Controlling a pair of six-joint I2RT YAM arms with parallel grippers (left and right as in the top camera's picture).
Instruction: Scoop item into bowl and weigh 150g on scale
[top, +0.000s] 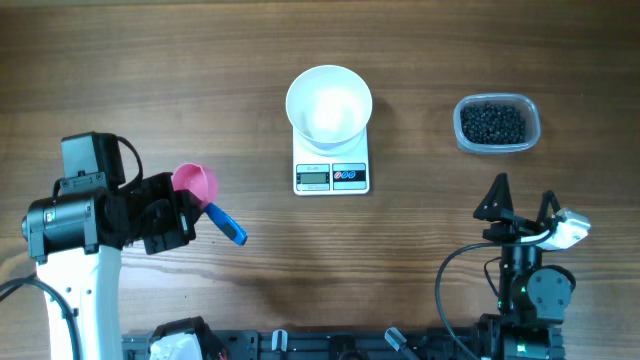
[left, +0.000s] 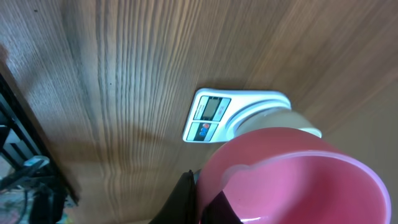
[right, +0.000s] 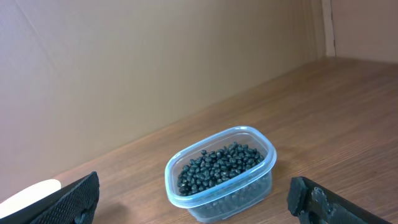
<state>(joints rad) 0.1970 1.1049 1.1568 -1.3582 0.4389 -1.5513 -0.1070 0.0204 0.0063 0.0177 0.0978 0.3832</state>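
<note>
Item (top: 492, 124): small dark round pieces, heaped in a clear plastic container (top: 533, 112) toward two o'clock on the table (top: 300, 280). Well apart from the bowl (top: 329, 103). None visible in the bowl so far, and none in the scoop (top: 196, 182).

Handling, as a judgement: probably light singly, hard and smooth-skinned, quick to roll or bounce away once spilled. Loose as a mass, so not to be pinched up by fingers. Better lifted with the scoop, dipped low into the heap, kept level on the way across, then tipped slowly for small steps toward the target weight.

Bowl seated on the scale (top: 332, 176) near twelve o'clock, with the display and buttons at the scale's six o'clock edge. Digits too small to read.

Left claw (top: 192, 214) at about eight o'clock, clamped on the scoop's pink cup, blue handle (top: 226, 224) pointing toward four. Right claw (top: 522, 205) at about four o'clock, jaws spread wide, holding nothing, facing the container.

Count: one bowl, one scale, one container, one scoop, two claws. Pieces far too many to count.
</note>
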